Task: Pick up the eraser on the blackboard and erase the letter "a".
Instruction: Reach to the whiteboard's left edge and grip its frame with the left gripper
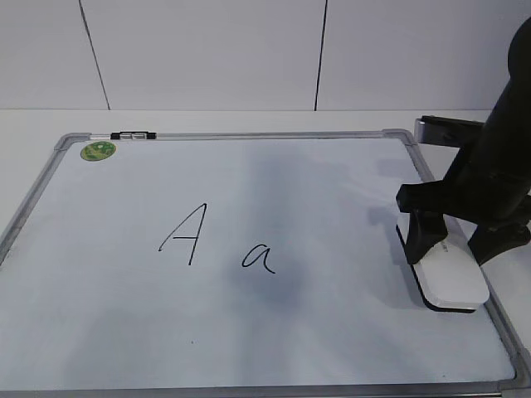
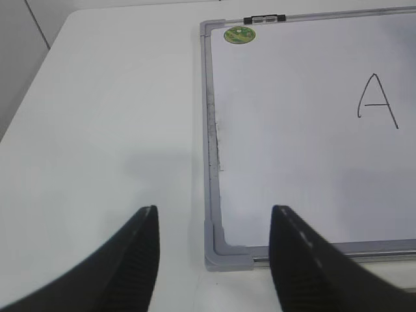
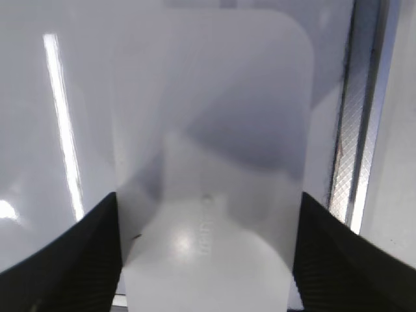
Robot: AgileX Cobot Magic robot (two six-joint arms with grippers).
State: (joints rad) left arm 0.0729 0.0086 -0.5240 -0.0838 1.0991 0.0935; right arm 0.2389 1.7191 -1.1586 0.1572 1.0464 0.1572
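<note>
The white eraser (image 1: pixel 452 278) lies on the blackboard (image 1: pixel 332 191), a white board with a grey frame, near its right edge. My right gripper (image 1: pixel 455 253) straddles the eraser's far end with a finger against each long side. The right wrist view shows the eraser (image 3: pixel 208 162) filling the gap between the fingers (image 3: pixel 208 260). The small letter "a" (image 1: pixel 259 257) is at mid-board, right of the capital "A" (image 1: pixel 187 235). My left gripper (image 2: pixel 214 260) is open and empty over the board's near left corner (image 2: pixel 227 250). It is out of the exterior view.
A round green sticker (image 1: pixel 98 151) sits at the board's far left corner, with a small black-and-white clip (image 1: pixel 133 134) on the top frame beside it. White table (image 2: pixel 110 130) surrounds the board. The board's right frame (image 3: pixel 354 149) runs close beside the eraser.
</note>
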